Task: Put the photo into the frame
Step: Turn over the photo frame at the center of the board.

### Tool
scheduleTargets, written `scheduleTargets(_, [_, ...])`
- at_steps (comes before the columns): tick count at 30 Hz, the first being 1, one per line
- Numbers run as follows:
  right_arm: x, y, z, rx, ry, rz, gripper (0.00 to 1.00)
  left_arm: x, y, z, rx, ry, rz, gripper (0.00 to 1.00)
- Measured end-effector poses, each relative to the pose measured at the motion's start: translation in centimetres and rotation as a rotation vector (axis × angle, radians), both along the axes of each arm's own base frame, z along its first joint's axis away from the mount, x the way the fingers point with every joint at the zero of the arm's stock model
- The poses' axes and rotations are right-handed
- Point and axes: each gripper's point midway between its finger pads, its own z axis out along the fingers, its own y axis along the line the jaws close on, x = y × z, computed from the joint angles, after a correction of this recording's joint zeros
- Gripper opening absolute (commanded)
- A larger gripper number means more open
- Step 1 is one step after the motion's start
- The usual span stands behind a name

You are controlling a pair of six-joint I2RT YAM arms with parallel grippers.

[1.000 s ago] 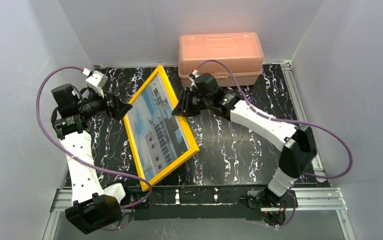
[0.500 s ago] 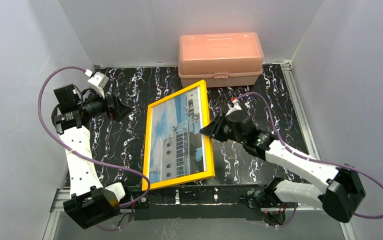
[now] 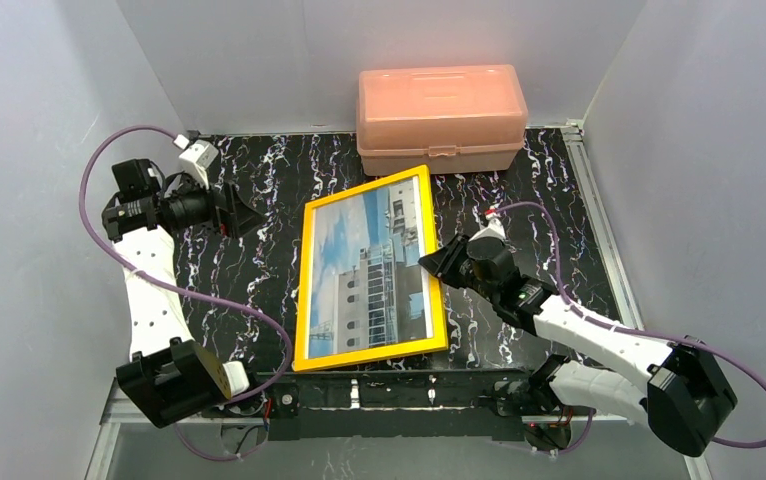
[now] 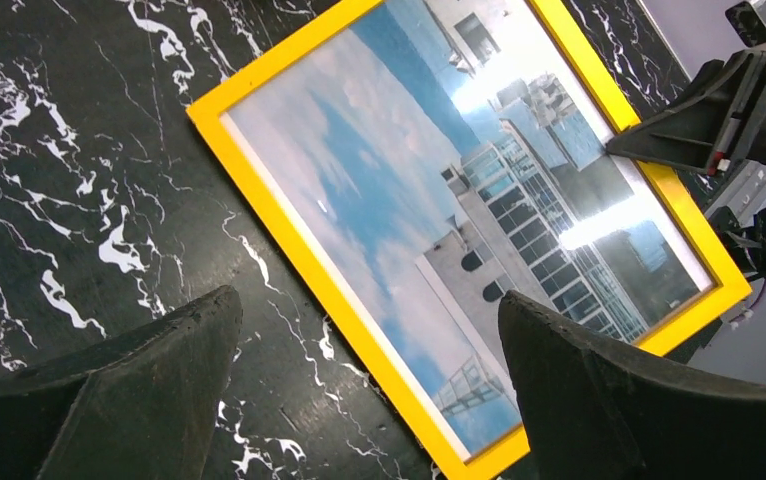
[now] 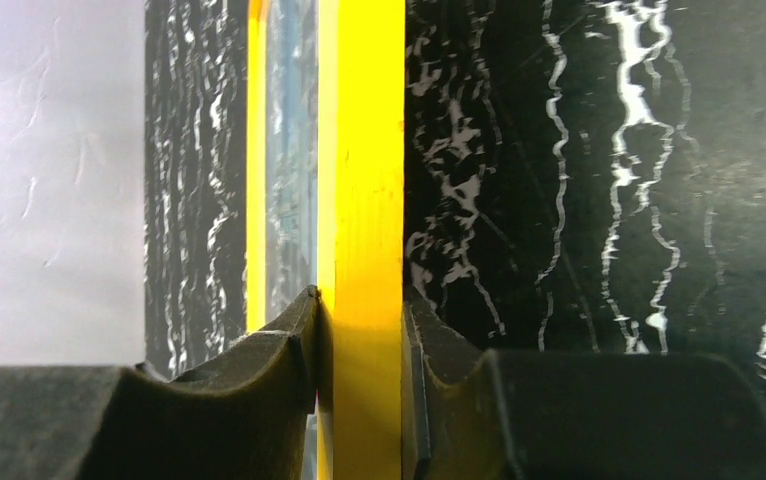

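The frame [image 3: 306,290], with its bright yellow border, is held tilted, face up, over the middle of the black marbled table. The photo [image 3: 369,265] of blue sky and a white building shows inside it, under the pane. My right gripper [image 3: 432,262] is shut on the frame's right border, which shows edge-on between the pads in the right wrist view [image 5: 361,200]. My left gripper [image 3: 249,215] is open and empty, above the table to the left of the frame's far left corner. The left wrist view shows the frame [image 4: 289,235] and photo [image 4: 399,190] past its spread fingers.
A salmon-pink plastic box [image 3: 441,116] stands shut at the back, just beyond the frame's far edge. Grey walls close in the left, right and back sides. A metal rail [image 3: 409,390] runs along the near table edge.
My right gripper has swung the frame from tilted up on its left side to a lower tilt over the table, moving it toward the near right. The left arm has barely moved.
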Motion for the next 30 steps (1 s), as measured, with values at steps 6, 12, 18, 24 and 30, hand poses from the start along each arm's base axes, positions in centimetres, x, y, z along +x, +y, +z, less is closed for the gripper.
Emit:
scheduleTargets(6, [0.8, -2.1, -2.8, -0.032, -0.006, -0.098, 0.24, -0.7, -0.1, -0.3, 0.008, 0.02, -0.007, 0.98])
scheduleTargets(12, [1.8, -2.9, -3.8, -0.05, -0.017, -0.164, 0.28, -1.0, -0.2, -0.3, 0.017, 0.009, -0.013, 0.99])
scheduleTargets(18, [2.8, -3.5, -4.4, -0.078, -0.031, -0.206, 0.45, -1.3, -0.3, -0.7, 0.02, 0.011, -0.019, 0.98])
scheduleTargets(24, [3.5, -6.6, -8.1, -0.25, 0.027, -0.252, 0.55, -1.4, -0.4, -0.7, 0.027, 0.003, -0.023, 0.98])
scheduleTargets(30, [3.9, -8.5, -9.9, -0.34, 0.071, -0.249, 0.65, -1.7, -0.5, -0.7, 0.03, -0.002, -0.024, 0.99])
